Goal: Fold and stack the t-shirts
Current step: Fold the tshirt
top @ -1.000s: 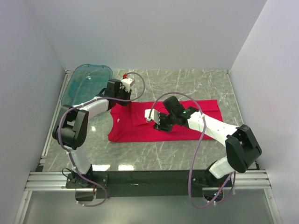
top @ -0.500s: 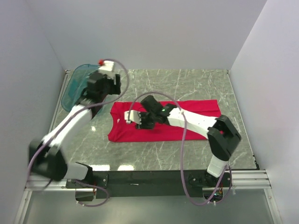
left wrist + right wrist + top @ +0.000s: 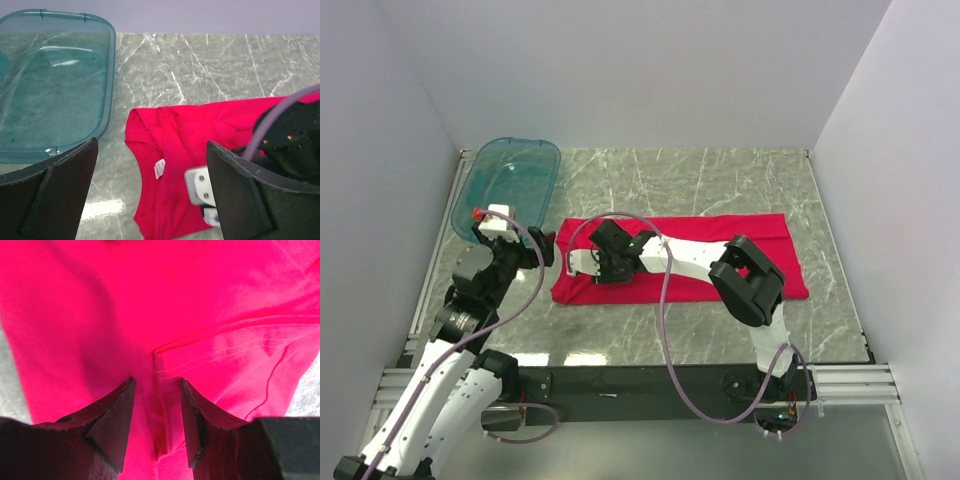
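Note:
The red t-shirt [image 3: 690, 288] lies flat in a long strip across the middle of the table, its white label [image 3: 159, 168] showing near the left end. My right gripper [image 3: 603, 268] presses down on that left end. Its jaws [image 3: 157, 390] stand partly open, astride a raised ridge of red cloth [image 3: 150, 300] that does not fill the gap. My left gripper [image 3: 542, 250] hovers off the shirt's left edge, above the bare table. It is wide open and empty [image 3: 151, 150], looking over the shirt [image 3: 175, 140].
A translucent teal tub [image 3: 520, 143] lies at the back left, close to the left arm; its rim [image 3: 107, 100] shows in the left wrist view. White walls close in the table on three sides. The right arm's cable [image 3: 665, 300] loops over the shirt.
My left gripper let go at the shirt's top left, opened wide and drew back toward the near left. My right gripper moved left above the shirt and came down on its left part, its jaw gap unchanged.

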Tool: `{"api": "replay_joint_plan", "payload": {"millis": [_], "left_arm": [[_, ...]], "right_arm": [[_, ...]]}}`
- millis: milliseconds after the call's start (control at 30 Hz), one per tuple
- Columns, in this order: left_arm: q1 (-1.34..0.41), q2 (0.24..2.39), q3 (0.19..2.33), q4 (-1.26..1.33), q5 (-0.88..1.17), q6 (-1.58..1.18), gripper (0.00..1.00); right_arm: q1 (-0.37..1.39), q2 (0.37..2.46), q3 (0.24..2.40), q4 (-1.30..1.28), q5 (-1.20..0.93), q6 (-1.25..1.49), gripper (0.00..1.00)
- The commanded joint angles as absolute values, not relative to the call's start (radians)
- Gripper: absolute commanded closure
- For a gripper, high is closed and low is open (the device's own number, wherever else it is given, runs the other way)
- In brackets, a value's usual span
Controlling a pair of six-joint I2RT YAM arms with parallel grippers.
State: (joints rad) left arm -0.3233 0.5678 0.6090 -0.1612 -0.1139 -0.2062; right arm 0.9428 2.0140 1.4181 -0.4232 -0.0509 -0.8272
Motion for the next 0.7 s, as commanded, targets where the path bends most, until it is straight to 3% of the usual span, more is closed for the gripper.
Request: {"api": "replay_joint_plan", "payload": {"millis": [0, 467, 667], "left_arm": [[-0.321, 0.526, 0.617, -0.189, -0.121, -0.221, 0.06], [-0.322, 0.456, 0.606, -0.213, -0.123, -0.242, 0.06], [-0.321, 0.449, 0.603, -0.213, -0.117, -0.241, 0.05]], "right_arm": [[0.950, 2.034, 1.488, -0.416, -0.003, -0.815, 0.51], [0.948, 2.074, 1.525, -0.405, 0.017, -0.779, 0.55], [0.948, 2.060, 1.520, -0.402, 0.003, -0.755, 0.73]]}}
